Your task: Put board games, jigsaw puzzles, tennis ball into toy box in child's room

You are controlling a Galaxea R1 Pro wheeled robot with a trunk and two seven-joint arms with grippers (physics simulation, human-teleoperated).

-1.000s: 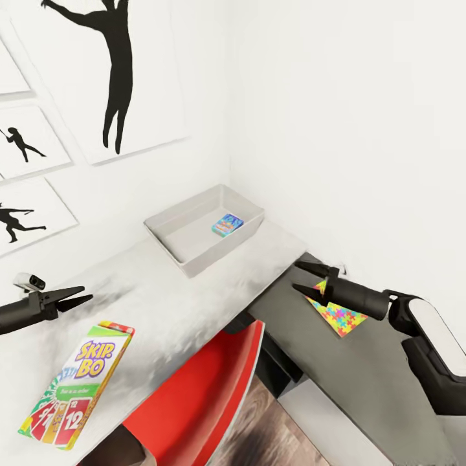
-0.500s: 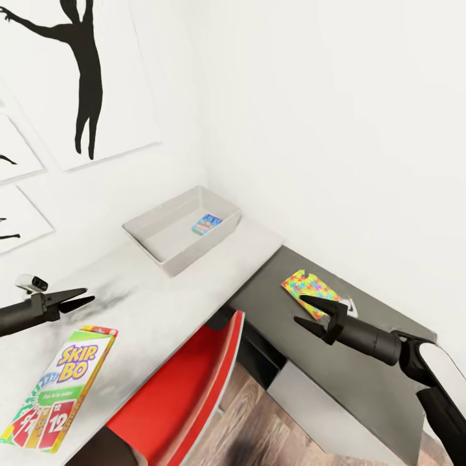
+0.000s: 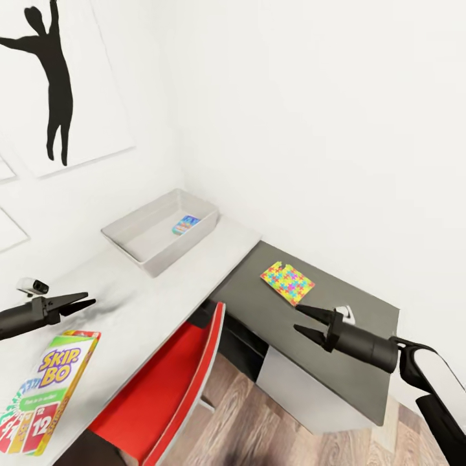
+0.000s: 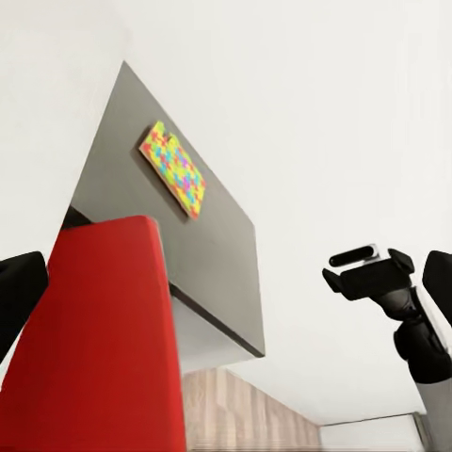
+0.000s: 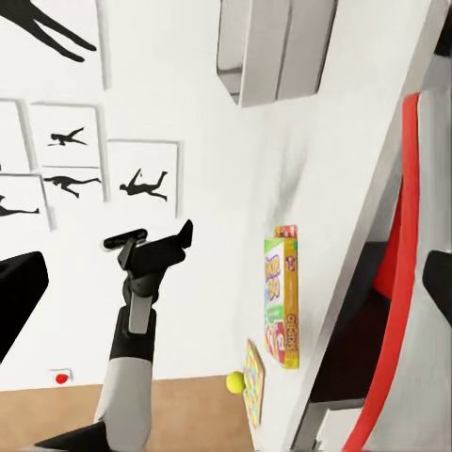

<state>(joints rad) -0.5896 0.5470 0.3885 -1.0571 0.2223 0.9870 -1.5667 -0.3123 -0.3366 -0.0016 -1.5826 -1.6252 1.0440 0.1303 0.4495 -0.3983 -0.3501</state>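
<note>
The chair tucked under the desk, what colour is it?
The chair is bright red, clearest in the head view.

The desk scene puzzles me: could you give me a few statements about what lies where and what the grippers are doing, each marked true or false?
1. A blue game box lies inside the toy box. True.
2. The jigsaw puzzle lies on the pale grey top. False: it lies on the lower dark grey top.
3. The right gripper holds the puzzle. False: it is open, apart from it.
4. The Skip-Bo box lies on the pale grey top. True.
5. The left gripper is shut on the Skip-Bo box. False: it is open, above the desk.
</note>
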